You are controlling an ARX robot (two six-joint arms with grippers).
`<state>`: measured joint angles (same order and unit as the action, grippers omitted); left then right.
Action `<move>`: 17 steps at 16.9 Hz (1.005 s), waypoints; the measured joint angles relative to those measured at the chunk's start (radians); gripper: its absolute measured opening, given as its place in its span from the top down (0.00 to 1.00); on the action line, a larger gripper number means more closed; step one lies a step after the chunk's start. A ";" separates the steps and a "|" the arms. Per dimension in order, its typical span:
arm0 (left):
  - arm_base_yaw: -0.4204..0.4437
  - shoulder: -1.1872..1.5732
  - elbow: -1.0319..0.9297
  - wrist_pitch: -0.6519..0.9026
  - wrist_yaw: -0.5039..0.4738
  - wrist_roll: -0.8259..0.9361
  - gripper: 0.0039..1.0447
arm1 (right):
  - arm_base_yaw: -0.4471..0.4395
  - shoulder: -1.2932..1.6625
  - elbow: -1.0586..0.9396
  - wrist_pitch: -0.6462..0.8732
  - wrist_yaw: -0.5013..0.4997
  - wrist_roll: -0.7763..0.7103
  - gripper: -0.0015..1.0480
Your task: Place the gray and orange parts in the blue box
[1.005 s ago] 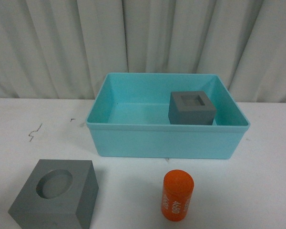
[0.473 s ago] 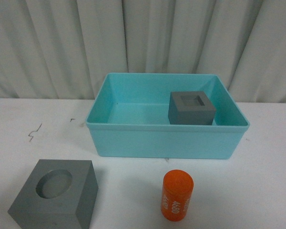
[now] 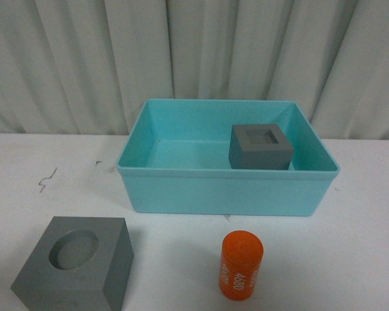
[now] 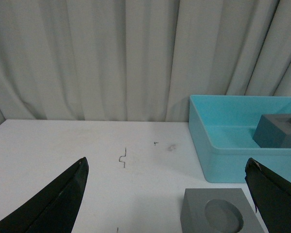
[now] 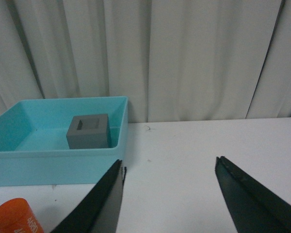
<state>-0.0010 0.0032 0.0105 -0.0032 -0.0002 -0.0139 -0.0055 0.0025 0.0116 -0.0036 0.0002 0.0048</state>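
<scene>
Before the blue box [image 3: 227, 194], white-numbered orange cylinder [image 3: 240, 265].

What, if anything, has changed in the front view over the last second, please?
Nothing has visibly changed. The square-recess cube remains inside the blue box; the round-recess cube and the orange cylinder remain on the table in front of it, untouched.

Pale pleated curtain [image 3: 71, 58] behind scuffed white table [image 3: 350, 259]
</scene>
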 joint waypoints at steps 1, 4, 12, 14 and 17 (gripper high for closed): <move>0.000 0.000 0.000 0.000 0.000 0.000 0.06 | 0.000 0.000 0.000 0.000 0.000 0.000 0.37; 0.000 0.000 0.000 0.000 0.000 0.000 0.06 | 0.000 0.000 0.000 0.000 0.000 0.000 0.04; -0.042 0.058 0.057 -0.166 -0.099 -0.040 0.06 | 0.000 0.000 0.000 -0.001 0.000 0.000 0.06; -0.124 0.314 0.233 -0.355 -0.254 -0.122 0.06 | 0.000 0.000 0.000 0.001 0.000 -0.002 0.06; -0.087 0.608 0.418 -0.070 -0.193 -0.092 0.06 | 0.001 0.000 0.000 0.000 0.000 -0.002 0.06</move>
<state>-0.0875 0.6109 0.4290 -0.0734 -0.1928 -0.1062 -0.0048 0.0025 0.0116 -0.0032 -0.0002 0.0029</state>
